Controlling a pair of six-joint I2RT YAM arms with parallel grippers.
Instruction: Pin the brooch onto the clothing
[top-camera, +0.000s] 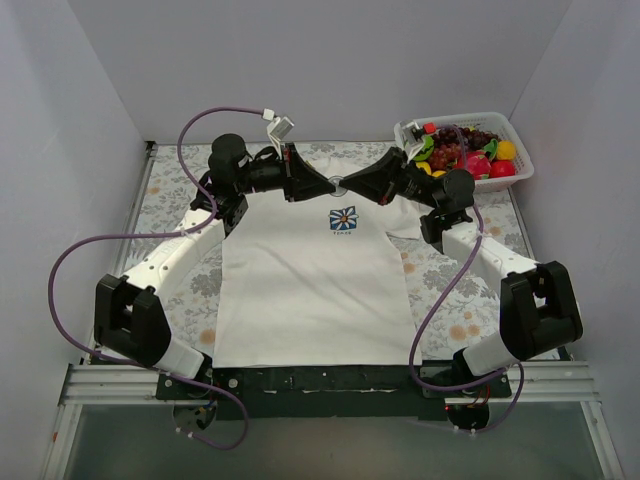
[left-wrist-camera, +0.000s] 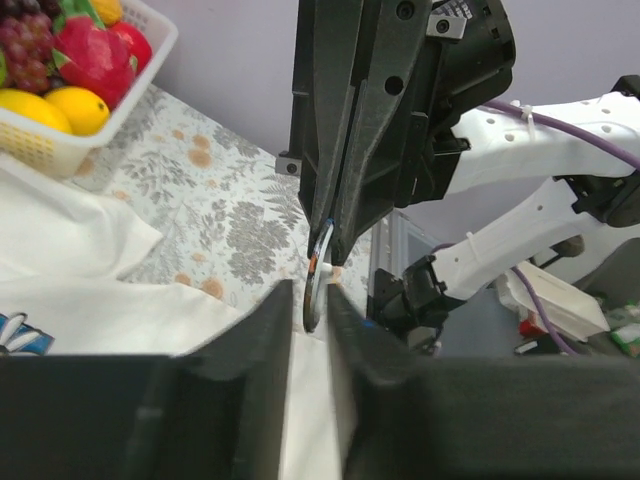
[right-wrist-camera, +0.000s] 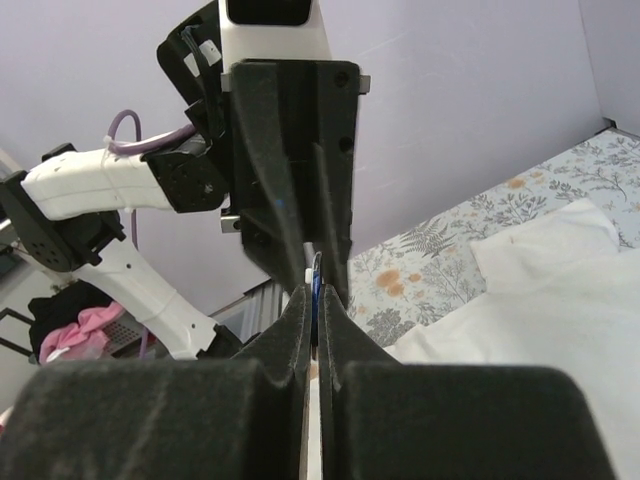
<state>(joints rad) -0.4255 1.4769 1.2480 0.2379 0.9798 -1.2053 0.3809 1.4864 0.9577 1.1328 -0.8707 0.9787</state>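
Left gripper (top-camera: 324, 184) and right gripper (top-camera: 353, 186) meet tip to tip, only the right one clenched on the brooch (top-camera: 338, 184). White T-shirt (top-camera: 310, 300) lies flat beneath.

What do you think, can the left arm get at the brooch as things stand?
Very likely yes: the left end effector sits at the brooch by the collar of the T-shirt, fingertips either side of its lower edge. The right end effector pinches it from the opposite side, leaving that edge free.

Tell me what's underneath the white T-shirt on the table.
The floral mat shows around the T-shirt on both sides, so it seems to run beneath it. Anything else under the cloth is covered and cannot be seen.
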